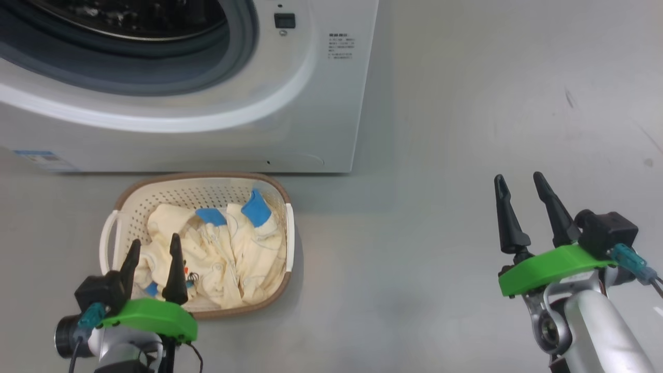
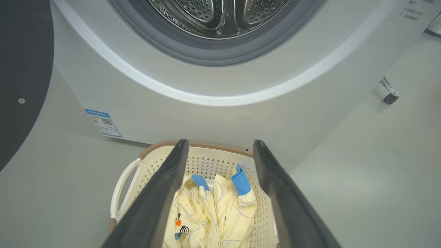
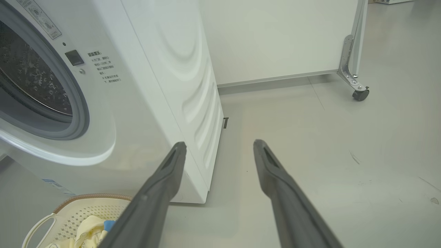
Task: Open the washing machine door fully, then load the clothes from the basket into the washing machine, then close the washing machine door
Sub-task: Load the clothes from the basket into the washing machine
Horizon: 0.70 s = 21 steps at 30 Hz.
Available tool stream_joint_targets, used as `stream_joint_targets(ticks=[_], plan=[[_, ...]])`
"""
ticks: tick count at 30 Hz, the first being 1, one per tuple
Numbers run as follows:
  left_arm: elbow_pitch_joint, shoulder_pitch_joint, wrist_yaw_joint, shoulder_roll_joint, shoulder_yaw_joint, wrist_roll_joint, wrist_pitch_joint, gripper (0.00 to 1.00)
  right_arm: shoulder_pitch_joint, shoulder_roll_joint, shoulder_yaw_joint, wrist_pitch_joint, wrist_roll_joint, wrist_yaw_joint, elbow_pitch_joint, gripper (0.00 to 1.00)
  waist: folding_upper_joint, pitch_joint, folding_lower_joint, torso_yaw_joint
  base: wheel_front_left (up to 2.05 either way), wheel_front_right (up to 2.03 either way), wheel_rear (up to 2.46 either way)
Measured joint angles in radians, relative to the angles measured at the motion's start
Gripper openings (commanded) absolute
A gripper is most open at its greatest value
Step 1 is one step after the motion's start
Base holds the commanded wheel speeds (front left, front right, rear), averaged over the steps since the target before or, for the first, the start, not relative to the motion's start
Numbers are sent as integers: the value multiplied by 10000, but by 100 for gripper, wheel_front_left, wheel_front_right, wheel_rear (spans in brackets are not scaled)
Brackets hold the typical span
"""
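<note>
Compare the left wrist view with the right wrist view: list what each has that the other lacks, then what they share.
Left wrist view: the open left gripper aimed at the basket, the dark washing machine door at the edge, the printed mark on the clothes.
Right wrist view: the open right gripper over floor, the ribbed side panel, the latch slot.
Both: washing machine, steel drum, basket, clothes, a castor.

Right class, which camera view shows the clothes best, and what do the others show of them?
Head view: the clothes lie almost wholly visible in the basket. Left wrist view hides their sides behind the fingers of the left pincer. Right wrist view catches one small corner.
</note>
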Motion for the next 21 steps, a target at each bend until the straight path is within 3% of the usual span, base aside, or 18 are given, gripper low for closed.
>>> stream_joint_targets(ticks=[9, 21], plan=[[2690, -1987, -4, 219, 253, -192, 0, 100, -652, -109, -6, -23, 0, 0, -228, 100, 0, 1761, 2, -523, 0, 0, 0], [6364, -4531, 73, 1208, -541, 280, 679, 100, -1148, -102, 125, -23, 4, 0, -426, 100, -1, 3547, 0, -1293, 0, 0, 0]])
